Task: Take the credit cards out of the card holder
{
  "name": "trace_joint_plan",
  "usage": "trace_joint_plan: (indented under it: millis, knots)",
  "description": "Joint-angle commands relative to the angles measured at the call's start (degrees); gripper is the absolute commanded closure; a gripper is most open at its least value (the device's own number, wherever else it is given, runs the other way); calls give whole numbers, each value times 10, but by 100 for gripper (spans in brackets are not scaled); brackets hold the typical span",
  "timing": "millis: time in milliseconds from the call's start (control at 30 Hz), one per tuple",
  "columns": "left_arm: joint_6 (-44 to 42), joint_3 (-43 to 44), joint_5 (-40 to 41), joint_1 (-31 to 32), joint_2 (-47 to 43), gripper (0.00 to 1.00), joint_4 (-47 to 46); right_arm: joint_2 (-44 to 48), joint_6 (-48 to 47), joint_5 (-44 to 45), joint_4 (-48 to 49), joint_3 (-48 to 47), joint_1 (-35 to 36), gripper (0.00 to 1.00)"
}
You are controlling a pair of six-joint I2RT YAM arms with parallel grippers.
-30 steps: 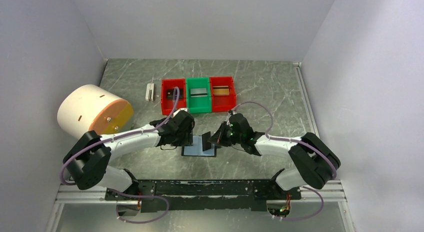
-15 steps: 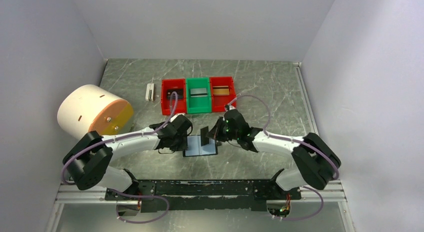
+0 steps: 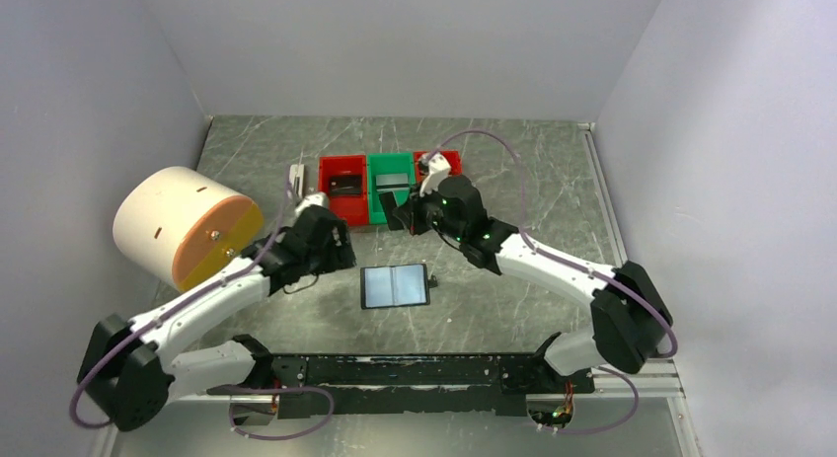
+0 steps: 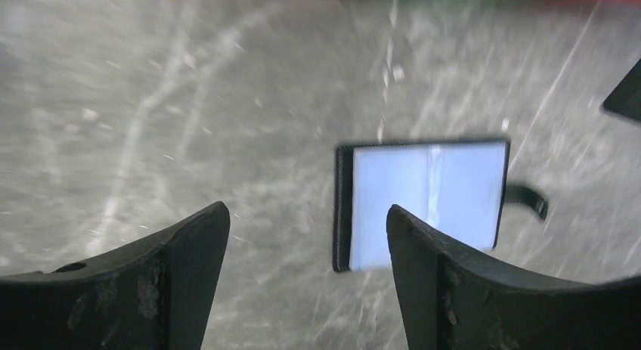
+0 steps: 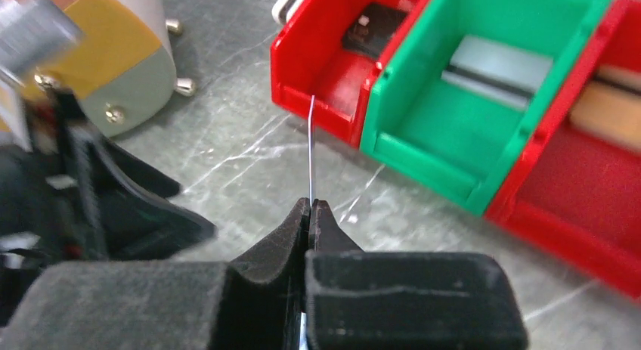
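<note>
The card holder (image 3: 395,286) lies open and flat on the table, its bluish glossy pockets facing up; it also shows in the left wrist view (image 4: 427,202). My right gripper (image 3: 413,218) is shut on a thin dark credit card (image 3: 398,216), held upright above the table just in front of the bins. In the right wrist view the gripper (image 5: 311,206) holds that card (image 5: 311,150) edge-on. My left gripper (image 3: 341,258) is open and empty, left of the wallet, and its fingers stand apart in the left wrist view (image 4: 306,236).
Three bins stand at the back: a red bin (image 5: 325,112) with a dark card (image 5: 374,32), a green bin (image 5: 423,157) with a grey card (image 5: 503,66), and a red bin (image 5: 574,229) with a tan card (image 5: 605,112). A white clip (image 3: 295,179) and a big cylinder (image 3: 183,225) are at the left.
My right gripper pulled the dark card up out of the wallet and carried it back toward the bins. My left gripper let go of the wallet and drew back left. The wallet now lies flat.
</note>
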State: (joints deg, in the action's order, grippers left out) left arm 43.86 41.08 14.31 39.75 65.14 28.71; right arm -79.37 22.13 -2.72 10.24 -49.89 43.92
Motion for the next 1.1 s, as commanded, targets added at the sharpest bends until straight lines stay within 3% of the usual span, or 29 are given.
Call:
trace_joint_plan:
  millis: [0,200,433,633,1067]
  knots:
    - [-70,20,5,-85,-80,16,28,-57,-184,-36,45,-58,8,100]
    - [-132,46,9,-164,-135,5,55,-158,-354,-64,73,-167,28,100]
    - [-157,24,7,-176,-207,0,22,-297,-495,-13,63,-297,46,100]
    - [-153,16,18,-176,-252,0,12,-381,-579,16,1,-398,56,100]
    - [-148,17,38,-175,-279,0,19,-502,-672,62,-23,-483,56,100]
